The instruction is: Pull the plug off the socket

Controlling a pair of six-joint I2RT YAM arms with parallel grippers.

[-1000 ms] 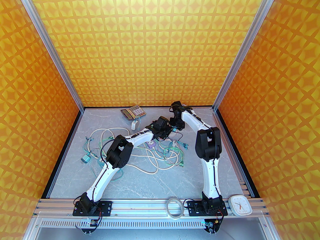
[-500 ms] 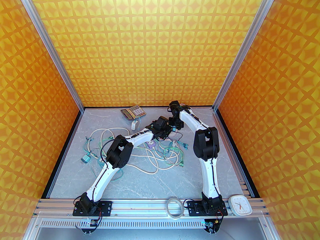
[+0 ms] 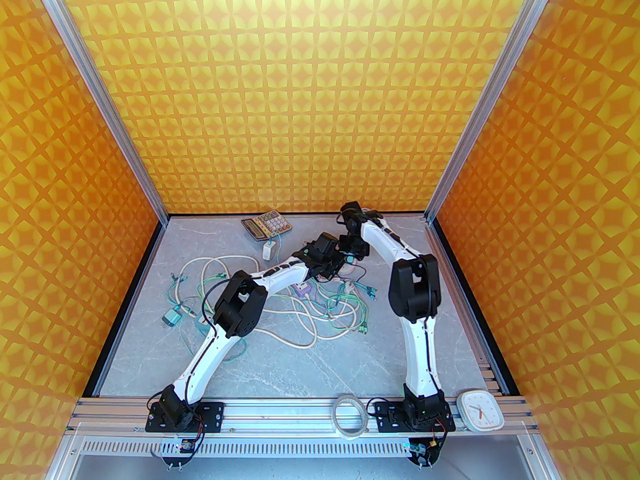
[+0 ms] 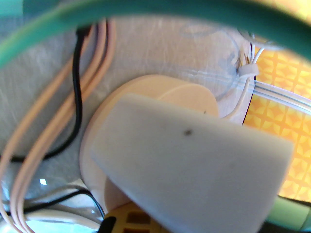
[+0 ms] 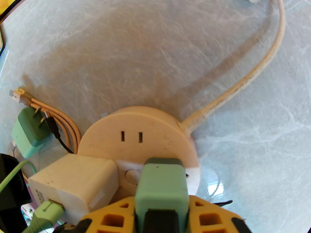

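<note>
The round cream socket (image 5: 136,130) lies on the grey table, its cream cord (image 5: 243,81) running off to the right. A green plug (image 5: 161,186) stands in the socket's near edge, and my right gripper (image 5: 161,203) is shut on it with yellow fingers (image 5: 209,217) on both sides. Beside it sits a white adapter (image 5: 73,178) with a green cable (image 5: 43,215) in its end. The left wrist view has that white adapter (image 4: 189,154) very close in front of the socket (image 4: 189,96). My left gripper (image 3: 334,267) is shut beside the socket; what it presses is hidden.
A loose green adapter (image 5: 29,130) and orange cables (image 5: 65,122) lie left of the socket. Tangled cables (image 3: 310,318) cover the table's middle. A calculator (image 3: 266,224) and a white charger (image 3: 269,251) sit at the back. A tape roll (image 3: 350,415) and a clock (image 3: 481,410) rest on the front rail.
The right arm swayed slightly left and came back. Both grippers stay at the socket with their grips unchanged.
</note>
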